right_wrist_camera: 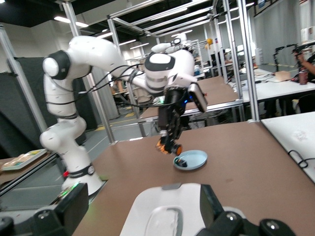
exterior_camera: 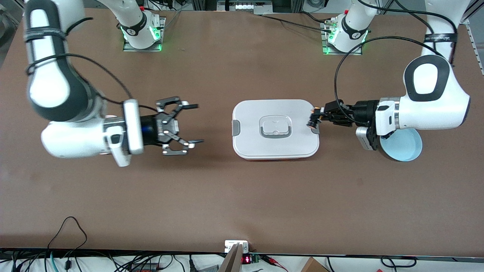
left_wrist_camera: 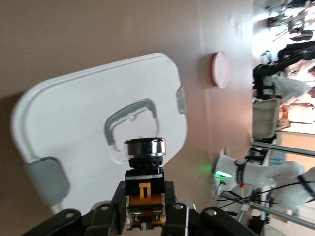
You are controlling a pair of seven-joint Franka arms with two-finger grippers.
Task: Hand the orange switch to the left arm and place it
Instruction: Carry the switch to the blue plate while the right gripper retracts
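Front view: a large white rounded-rectangular plastic box [exterior_camera: 275, 128] with grey clips sits at the centre of the brown tabletop [exterior_camera: 242, 204]. At its 3 o'clock edge, the left gripper [exterior_camera: 314, 119] is clenched on the small black-bodied orange switch [exterior_camera: 313, 120], above the box's rim. At the box's 9 o'clock, the right gripper [exterior_camera: 192, 124] hovers over the tabletop, fingers spread, grasping nothing. A pale blue round dish [exterior_camera: 406, 145] lies under the left arm.

Left wrist view: the orange switch [left_wrist_camera: 144, 184] stands pinched between the fingers, over the box [left_wrist_camera: 88, 128].

Right wrist view: the left gripper [right_wrist_camera: 169, 146] holds the orange switch [right_wrist_camera: 170, 147] above the blue dish [right_wrist_camera: 191, 160]; the box [right_wrist_camera: 162, 211] is at 6 o'clock.
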